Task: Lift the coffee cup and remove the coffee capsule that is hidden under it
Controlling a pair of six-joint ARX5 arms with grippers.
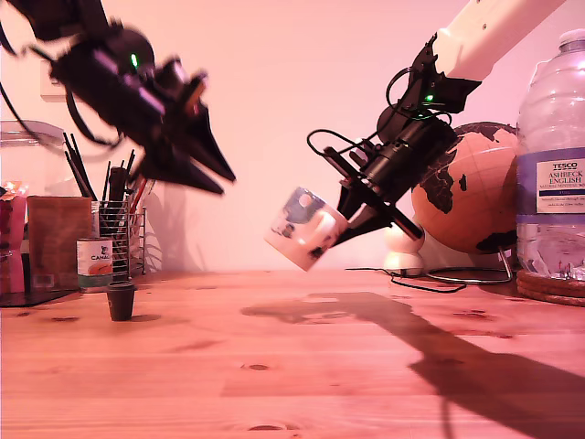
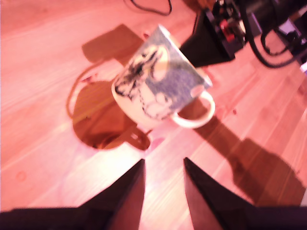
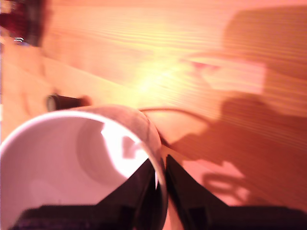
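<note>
The second gripper pinched the rim of the coffee cup, holding it tilted in the air above the table. The first gripper hung open and empty. The coffee capsule stood uncovered at the exterior view's left, beside a tin can. Such a thin rim grip could slip, I think, and drop the cup.

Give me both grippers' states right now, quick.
My first gripper: open, empty, in the air and apart from the coffee cup.
My second gripper: closed on the coffee cup's rim, holding it tilted off the table.
</note>
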